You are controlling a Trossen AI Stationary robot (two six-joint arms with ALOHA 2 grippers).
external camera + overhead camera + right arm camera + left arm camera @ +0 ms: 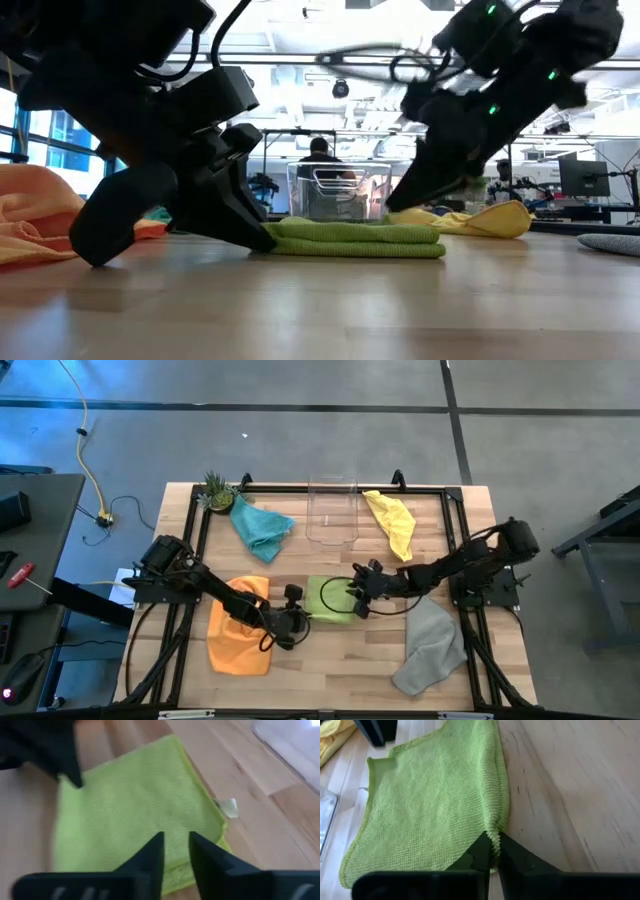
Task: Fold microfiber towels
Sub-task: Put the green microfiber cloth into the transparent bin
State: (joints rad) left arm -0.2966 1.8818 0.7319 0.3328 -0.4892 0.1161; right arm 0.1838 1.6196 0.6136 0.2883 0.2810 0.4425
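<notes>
White-labelled, lime green towel (435,805) folded, left gripper (492,851) pinching corner

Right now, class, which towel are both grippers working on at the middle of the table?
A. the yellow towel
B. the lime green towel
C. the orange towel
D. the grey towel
B: the left gripper pinches an edge of the lime green towel, and the right gripper hovers, fingers apart, over its other side.
</notes>
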